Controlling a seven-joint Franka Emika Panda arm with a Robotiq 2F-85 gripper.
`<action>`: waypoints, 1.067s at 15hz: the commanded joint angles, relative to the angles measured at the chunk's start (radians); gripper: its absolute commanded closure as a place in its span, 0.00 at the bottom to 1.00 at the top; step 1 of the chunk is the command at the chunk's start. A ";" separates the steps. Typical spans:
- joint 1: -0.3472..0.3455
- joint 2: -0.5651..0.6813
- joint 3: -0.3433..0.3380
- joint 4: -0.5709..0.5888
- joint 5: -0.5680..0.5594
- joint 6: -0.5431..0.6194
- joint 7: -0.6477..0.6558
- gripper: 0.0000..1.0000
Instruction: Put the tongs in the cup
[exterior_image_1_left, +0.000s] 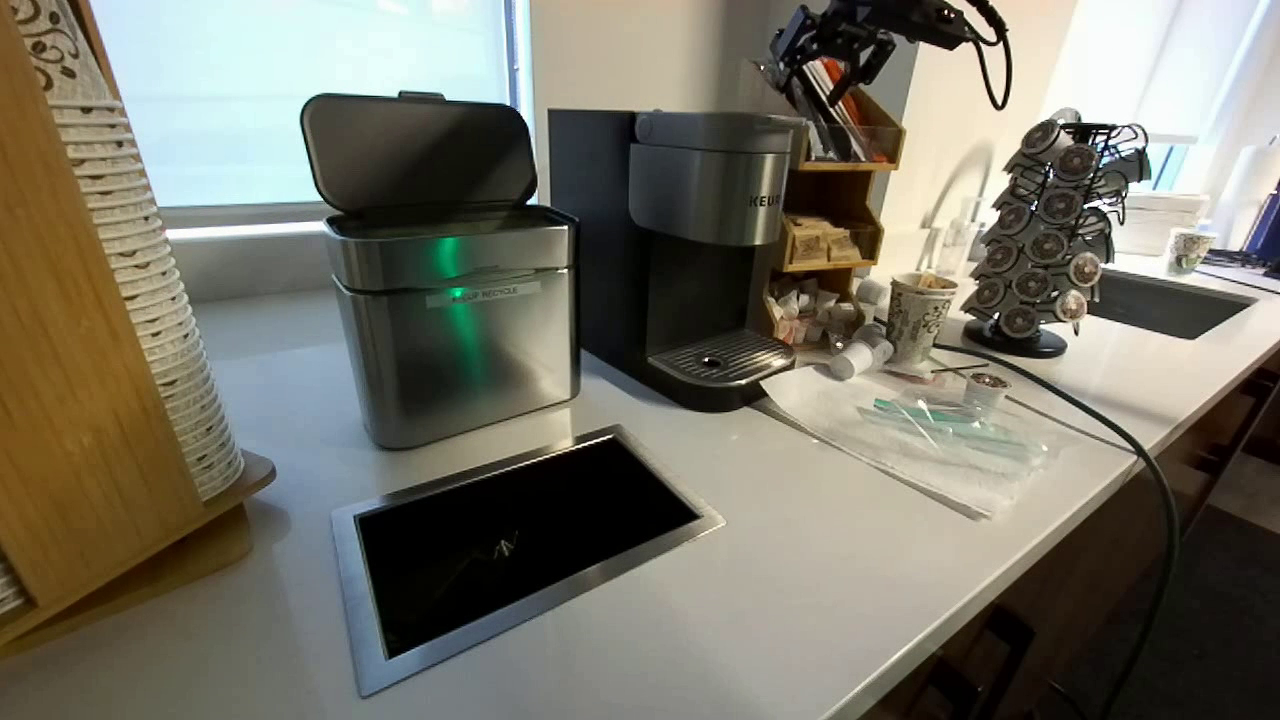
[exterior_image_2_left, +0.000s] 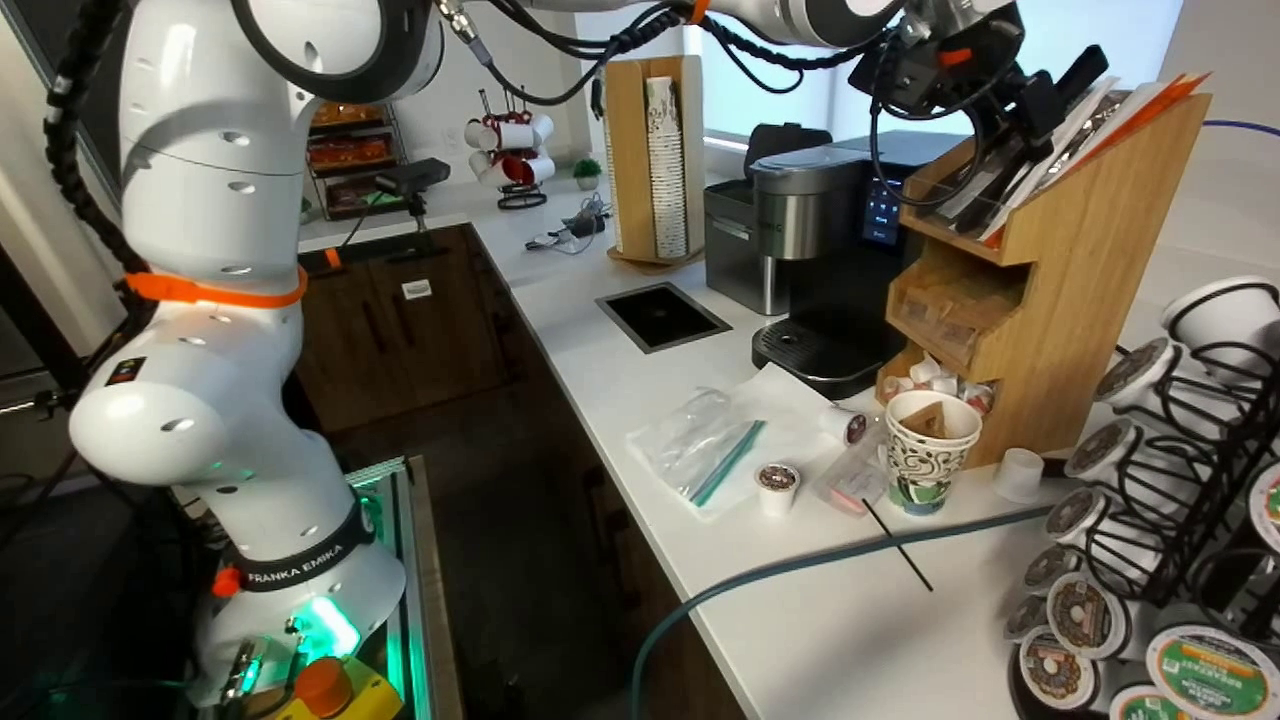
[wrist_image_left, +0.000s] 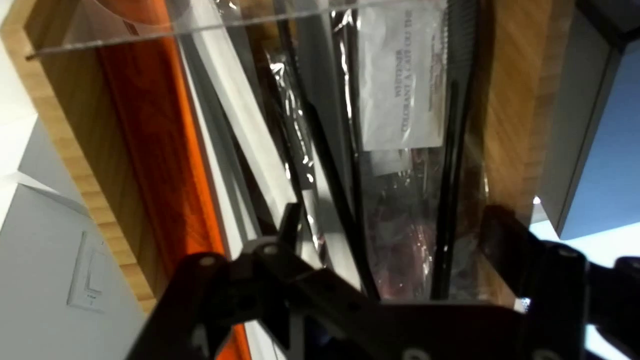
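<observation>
Gripping cleanly means we centre our spread jaws on what look like the tongs (wrist_image_left: 447, 200) between them, avoid nipping the packets (wrist_image_left: 402, 75) nearby, then lift clear before approaching the cup (exterior_image_2_left: 928, 460), below the jaws on the desk (exterior_image_2_left: 850, 640).

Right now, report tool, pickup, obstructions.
Tool open at top bin, nothing held. Tongs unconfirmed, perhaps among dark sticks there. White packet close beside one. Cup on counter, something brown inside.
</observation>
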 joint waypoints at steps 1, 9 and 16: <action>0.000 0.022 0.001 0.037 0.014 -0.031 -0.024 0.35; 0.011 0.002 -0.012 0.029 -0.010 -0.026 -0.013 0.91; 0.033 -0.087 -0.022 -0.010 -0.089 -0.030 -0.004 0.94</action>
